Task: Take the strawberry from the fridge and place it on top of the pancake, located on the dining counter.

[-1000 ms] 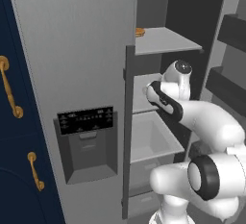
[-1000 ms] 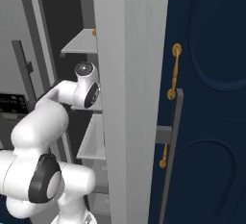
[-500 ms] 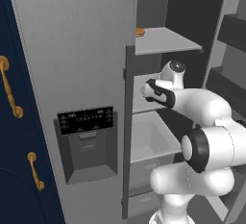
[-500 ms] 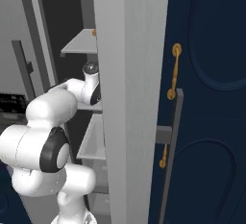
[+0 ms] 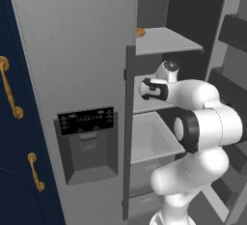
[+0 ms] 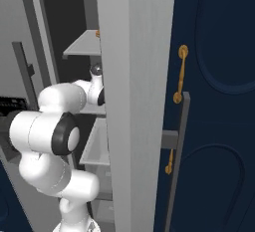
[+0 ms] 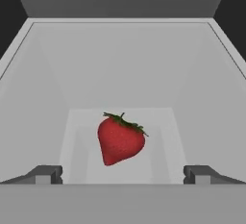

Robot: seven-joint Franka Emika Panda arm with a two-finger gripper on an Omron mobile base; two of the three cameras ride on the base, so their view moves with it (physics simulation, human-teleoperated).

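The strawberry (image 7: 120,140), bright red with a green cap, lies on a pale grey fridge shelf (image 7: 192,83) in the hand view. It is just ahead of my gripper (image 7: 122,175) and centred between its fingertips (image 7: 45,174). The gripper is open, with the fingertips wide apart on either side and not touching the fruit. In the left base view my hand (image 5: 153,89) reaches into the open right compartment of the grey fridge (image 5: 72,50) at the middle shelf. The pancake and the dining counter are out of view.
A flat orange-brown food item (image 5: 140,32) sits on the upper shelf. A pale drawer (image 5: 149,142) lies below my hand. The open fridge door (image 6: 134,76) stands close on my right. Navy cabinets with brass handles (image 5: 9,89) flank the fridge.
My arm has folded, its elbow rising higher, and the hand has pushed deeper into the fridge at the middle shelf.
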